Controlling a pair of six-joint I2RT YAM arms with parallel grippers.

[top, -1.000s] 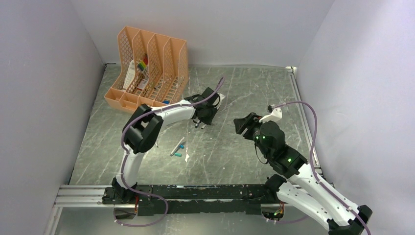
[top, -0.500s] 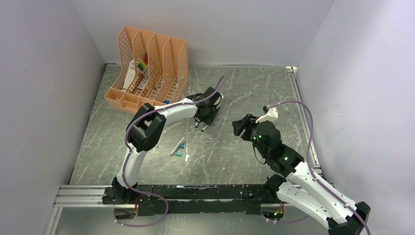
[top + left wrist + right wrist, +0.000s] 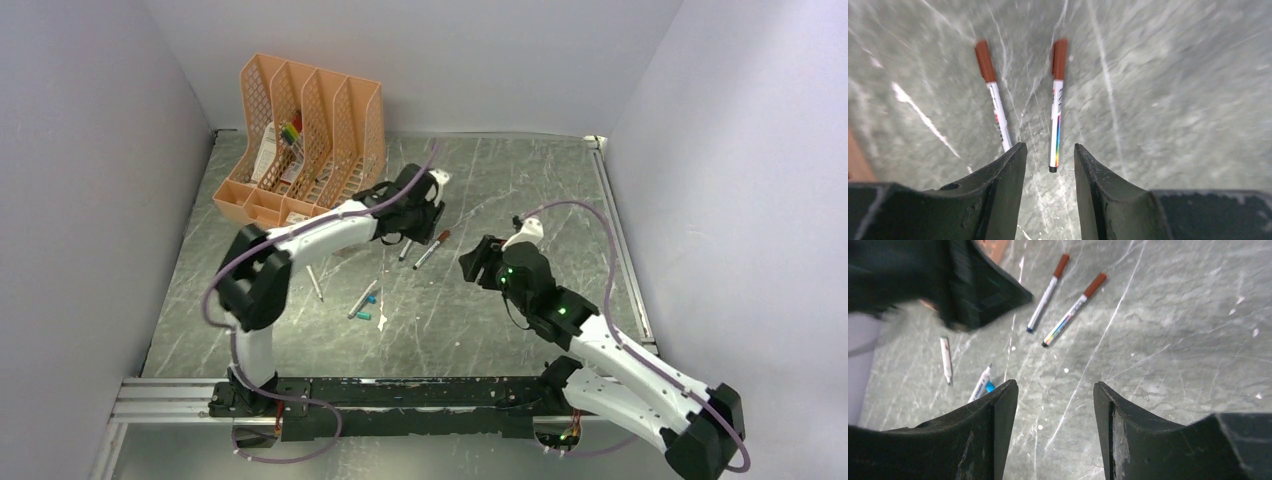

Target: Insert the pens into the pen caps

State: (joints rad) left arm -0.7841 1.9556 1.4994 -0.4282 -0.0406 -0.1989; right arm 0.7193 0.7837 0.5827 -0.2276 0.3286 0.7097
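Observation:
Two white pens with red-brown caps on lie side by side on the table [image 3: 405, 251] [image 3: 430, 248]; both show in the left wrist view [image 3: 994, 100] [image 3: 1056, 107] and the right wrist view [image 3: 1047, 294] [image 3: 1074, 311]. My left gripper [image 3: 410, 226] [image 3: 1049, 146] is open and empty, just behind their tail ends. My right gripper [image 3: 474, 262] [image 3: 1054, 384] is open and empty to their right. An uncapped pen [image 3: 314, 283] [image 3: 946, 359] lies to the left. Another pen [image 3: 362, 301] [image 3: 980, 384] lies by two loose teal caps [image 3: 365, 316] [image 3: 381, 320].
An orange mesh file organizer [image 3: 345, 110] stands at the back left and holds a bundle of multicoloured markers [image 3: 290, 130]. Grey walls close in the left, back and right. The left arm's elbow [image 3: 250, 285] hangs over the left part of the table.
My left gripper has risen, uncovering the two capped pens. Its elbow swung left, uncovering the uncapped pen. My right gripper has moved left toward the pens.

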